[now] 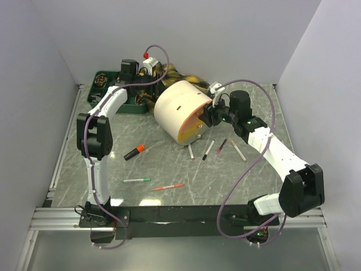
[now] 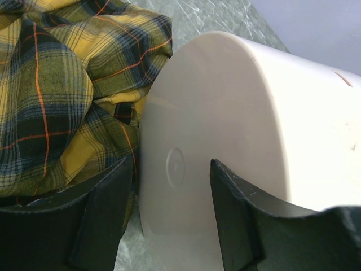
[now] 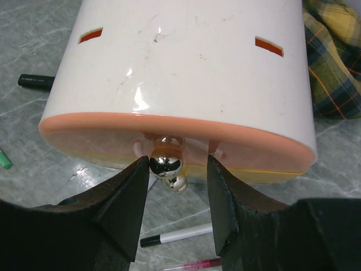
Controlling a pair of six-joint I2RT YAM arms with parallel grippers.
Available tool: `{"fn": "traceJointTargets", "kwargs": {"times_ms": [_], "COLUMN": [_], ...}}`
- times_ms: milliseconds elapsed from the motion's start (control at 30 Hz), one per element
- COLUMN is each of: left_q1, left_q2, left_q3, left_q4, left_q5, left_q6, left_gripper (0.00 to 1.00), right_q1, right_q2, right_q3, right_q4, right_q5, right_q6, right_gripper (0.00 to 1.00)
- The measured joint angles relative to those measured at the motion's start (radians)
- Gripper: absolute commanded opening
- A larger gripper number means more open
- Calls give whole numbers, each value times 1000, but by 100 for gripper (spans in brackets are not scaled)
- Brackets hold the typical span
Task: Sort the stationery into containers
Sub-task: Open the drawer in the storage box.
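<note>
Right pincer (image 3: 179, 165) stands with its jaws parted at the mouth of the large cream plastic cylindrical drum (image 3: 186, 62). The drum lies on its side on the grey-green marbled table (image 1: 169, 169). One shiny metal ball knob (image 3: 166, 161) sits between the two black fingers. One finger is at the ball and the other stands apart from it. Left pincer (image 2: 170, 165), jaws likewise spread and holding nothing, faces the drum's flat closed base. Contact there cannot be judged.

Edges and room:
- Plain grey walls (image 1: 34, 113) stand well apart from the drum on both sides.
- One bunched yellow-and-black plaid cloth (image 2: 56, 90) lies just beside the base rim, behind the drum.
- One dark green rectangular divided tray (image 1: 111, 79) sits behind the drum, beyond its base end.

Count:
- Seven loose items lie in front of the drum.
- Four thin pens (image 1: 208, 149) fan out just before its mouth.
- One black highlighter with orange cap (image 1: 135, 151), one green-tipped white pen (image 1: 137, 180) and one slim red pen (image 1: 169, 186) lie farther out.

Materials: the drum wall is smooth and glossy, with two rectangular slots. The orange inner tray (image 3: 169, 127) lines the mouth.
</note>
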Motion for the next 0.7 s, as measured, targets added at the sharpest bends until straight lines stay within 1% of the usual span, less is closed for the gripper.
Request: {"fn": "traceJointTargets", "kwargs": {"times_ms": [67,167,200,267,300,400,567,700], "left_q1": [2,2,2,3,4,5,7,11], "left_q2": [0,0,0,0,0,0,0,0], "left_q3": [-2,-3,-5,-5,-5,-5,-5,-5], "left_q4": [-1,-1,0,0,0,0,-2,-2], "left_q5": [0,0,0,1,0,0,4,4], "left_q6": [0,0,0,-1,-1,-1,-1,-1], "left_gripper": [63,64,63,64,64,64,65,66], "right_q1": [5,10,11,12,15,15,15,15], "right_q2": [7,13,14,14,14,14,-8,-89], "right_q3": [1,1,1,2,2,2,0,-43], "right_q4": [0,0,0,0,0,-1,-33,-84], "right_q5": [2,4,4,-1,-1,0,6,23], "right_q6": [0,5,8,14,17,20,11,-10], "right_gripper": [49,39,33,25,18,9,7,6]}}
